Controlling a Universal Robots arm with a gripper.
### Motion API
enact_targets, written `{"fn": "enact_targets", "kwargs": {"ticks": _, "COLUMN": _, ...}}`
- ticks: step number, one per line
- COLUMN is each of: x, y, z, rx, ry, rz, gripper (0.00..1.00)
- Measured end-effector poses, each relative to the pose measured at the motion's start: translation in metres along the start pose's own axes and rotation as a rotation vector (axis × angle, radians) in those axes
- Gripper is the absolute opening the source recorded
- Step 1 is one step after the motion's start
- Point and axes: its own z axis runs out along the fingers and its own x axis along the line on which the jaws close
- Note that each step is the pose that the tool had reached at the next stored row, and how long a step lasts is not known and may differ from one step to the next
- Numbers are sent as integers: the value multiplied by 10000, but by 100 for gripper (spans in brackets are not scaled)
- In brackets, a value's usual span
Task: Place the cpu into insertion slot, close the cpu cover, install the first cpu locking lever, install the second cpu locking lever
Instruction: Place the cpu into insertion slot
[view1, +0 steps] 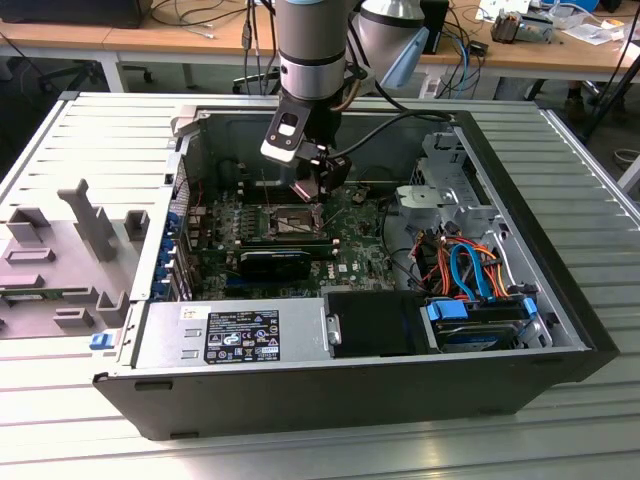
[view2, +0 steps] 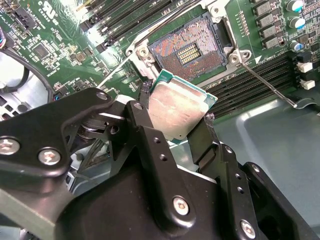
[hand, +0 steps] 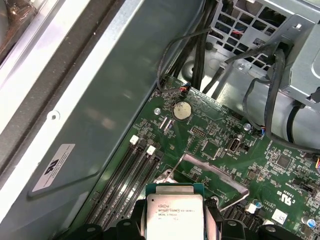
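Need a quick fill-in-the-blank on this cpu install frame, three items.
The tool is shut on the ___. The insertion slot has ___ chip in it. The motherboard is coloured ___.
Missing words: cpu; no; green.

Single arm (view1: 312, 50) coming straight down from above, wrist vertical, black claw (view2: 175, 122) pointing down, two fingers (view2: 143, 117) clamped on cpu (view2: 176, 107) edges
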Motion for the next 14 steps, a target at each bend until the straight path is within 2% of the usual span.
{"fn": "enact_targets", "kwargs": {"ticks": 14, "x": 0, "y": 0, "z": 2, "rx": -2, "ry": -11, "rz": 130, "gripper": 55}}
